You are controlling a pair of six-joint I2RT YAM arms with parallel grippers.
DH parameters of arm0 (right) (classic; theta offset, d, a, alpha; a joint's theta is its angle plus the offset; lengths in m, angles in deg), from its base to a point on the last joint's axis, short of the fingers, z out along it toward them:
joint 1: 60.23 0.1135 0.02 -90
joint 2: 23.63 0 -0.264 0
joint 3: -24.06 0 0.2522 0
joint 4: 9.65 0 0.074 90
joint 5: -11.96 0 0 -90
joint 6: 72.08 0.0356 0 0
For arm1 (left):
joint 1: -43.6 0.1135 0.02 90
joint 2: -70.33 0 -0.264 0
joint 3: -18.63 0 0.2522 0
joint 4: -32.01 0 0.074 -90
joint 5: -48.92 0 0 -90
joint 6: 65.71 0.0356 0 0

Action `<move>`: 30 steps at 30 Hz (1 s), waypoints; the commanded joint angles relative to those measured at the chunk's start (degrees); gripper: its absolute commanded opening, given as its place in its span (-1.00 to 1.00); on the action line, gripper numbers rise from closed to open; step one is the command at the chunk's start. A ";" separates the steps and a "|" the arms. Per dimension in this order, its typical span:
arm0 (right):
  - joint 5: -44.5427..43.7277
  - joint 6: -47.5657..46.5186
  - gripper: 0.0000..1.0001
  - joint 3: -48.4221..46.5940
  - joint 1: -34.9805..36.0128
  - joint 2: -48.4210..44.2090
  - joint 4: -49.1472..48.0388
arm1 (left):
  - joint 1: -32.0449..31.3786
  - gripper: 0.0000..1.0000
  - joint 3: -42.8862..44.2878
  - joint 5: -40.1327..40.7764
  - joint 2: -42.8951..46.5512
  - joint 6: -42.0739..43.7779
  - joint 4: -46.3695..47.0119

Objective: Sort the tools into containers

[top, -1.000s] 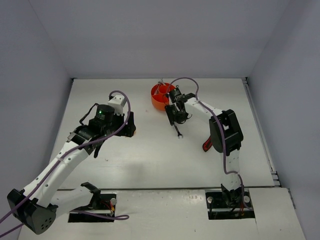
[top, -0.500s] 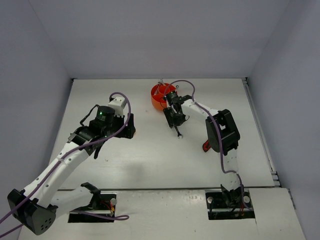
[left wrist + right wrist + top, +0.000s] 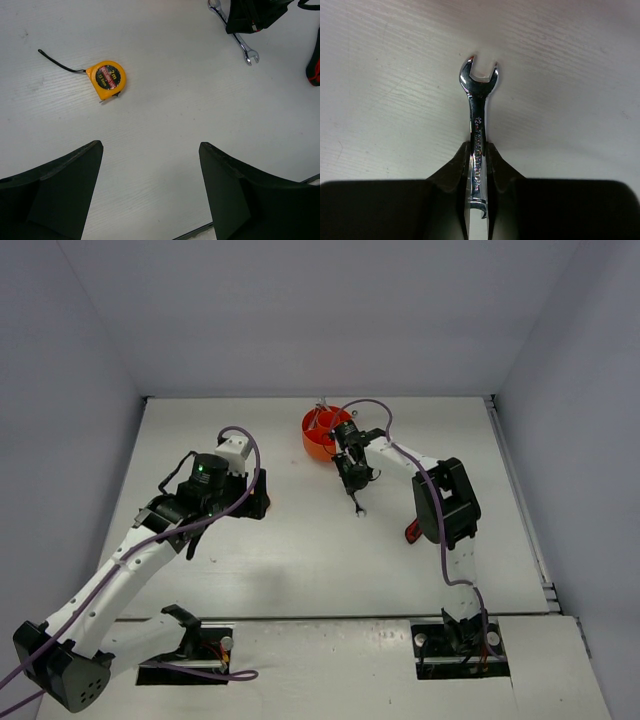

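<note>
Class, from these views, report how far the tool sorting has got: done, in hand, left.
Done: something thin pokes from the orange tub. In hand: the right gripper is shut on a silver wrench beside the tub. Left: the tape measure and red-black utility knife lie on the table; the left gripper is open.

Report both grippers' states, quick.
Left gripper: open, holding nothing.
Right gripper: shut on a wrench.

White table (image 3: 300, 560) enclosed by grey walls (image 3: 300, 310).
</note>
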 commanded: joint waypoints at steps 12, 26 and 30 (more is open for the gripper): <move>-0.74 -8.19 -1.00 -1.73 0.34 -8.16 2.96 | 0.36 0.50 2.01 1.42 0.93 -0.23 1.41; 2.97 -15.17 -1.00 -6.42 -0.26 -20.15 -2.76 | 0.51 0.50 1.72 2.41 1.16 -0.75 1.56; 3.92 -17.33 -1.00 -9.26 -1.95 -21.11 -7.59 | 0.51 0.50 1.68 2.41 1.74 -0.84 1.38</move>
